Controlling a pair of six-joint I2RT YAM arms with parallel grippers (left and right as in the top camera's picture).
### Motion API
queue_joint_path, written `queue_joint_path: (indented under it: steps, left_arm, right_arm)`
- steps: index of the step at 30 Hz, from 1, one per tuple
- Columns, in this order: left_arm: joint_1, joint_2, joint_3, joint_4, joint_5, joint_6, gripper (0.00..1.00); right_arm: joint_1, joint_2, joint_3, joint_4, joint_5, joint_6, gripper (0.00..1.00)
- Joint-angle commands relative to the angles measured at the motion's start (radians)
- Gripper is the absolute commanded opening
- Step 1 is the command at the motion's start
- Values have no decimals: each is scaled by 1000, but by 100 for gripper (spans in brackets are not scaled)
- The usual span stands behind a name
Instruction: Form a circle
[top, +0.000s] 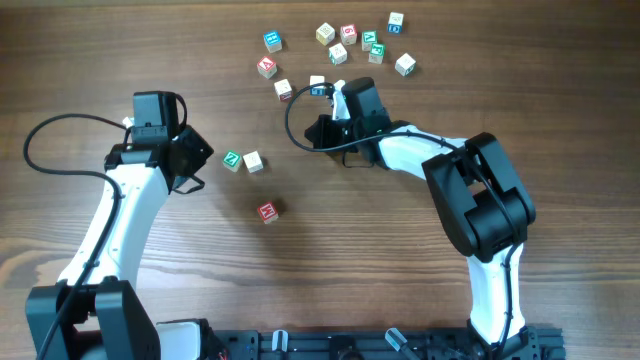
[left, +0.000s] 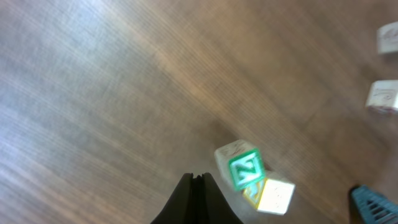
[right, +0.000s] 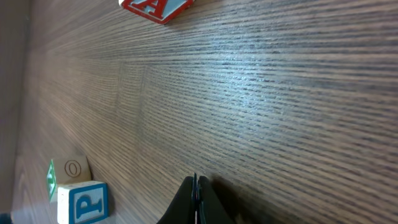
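**Both grippers clenched and empty beside scattered letter cubes**

Dark brown wood-grain tabletop (top: 330, 260) from edge to edge in all three views, with a black rail (top: 400, 345) along the near side in the overhead view.

Left gripper (left: 196, 186): black fingers pressed together to a single point, grasping nothing, well above bare wood and just short of the green-faced wooden cube (left: 244, 169). Touching that cube, a pale wooden cube with a yellowish flank (left: 273, 196).

Right gripper (right: 196, 190): likewise clamped tight with nothing between the fingers, tips over bare wood at the near edge of the cluster.

Loose cluster of small lettered wooden cubes (top: 338, 53) at the far middle of the table, irregular and not ring-shaped. Green and pale pair nearer mid-table, beside the left gripper. Lone red-faced wooden cube (top: 267, 211) closer to the front, well apart from the cluster.

White "Z" on the green face. In the right wrist view:
- An "A" on the red A cube (right: 155, 7), at the top edge.
- A blue "P" on the white P cube (right: 84, 202), at lower left.
- Right behind the P cube, a pale ringed cube (right: 74, 168) marked with a circled "O" or zero, hard to tell which.

Other letters too small or blurred to read.
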Motion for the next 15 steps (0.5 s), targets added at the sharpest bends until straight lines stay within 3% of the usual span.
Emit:
queue_joint_path:
  steps: [1,7,10,12,15]
  left_arm:
    - [4,-11,-4,-46,-2,-41,4]
    - [4,-11,-4,-85,-2,-44,4]
    - [4,-11,-4,-85,-3,-44,4]
    - [4,-11,-4,-80,-29,-44,4]
    - [4,-11,-4,-48,-51,-44,4]
  right_arm:
    - [25,36,-16,-38,-10,49,5]
    - [29,36,-16,32,-118,224,4]
    - [40,36,-16,70,-151,211,5]
    - [50,36,-16,81,-140,126,4]
    - [58,36,-16,134,-190,137,4]
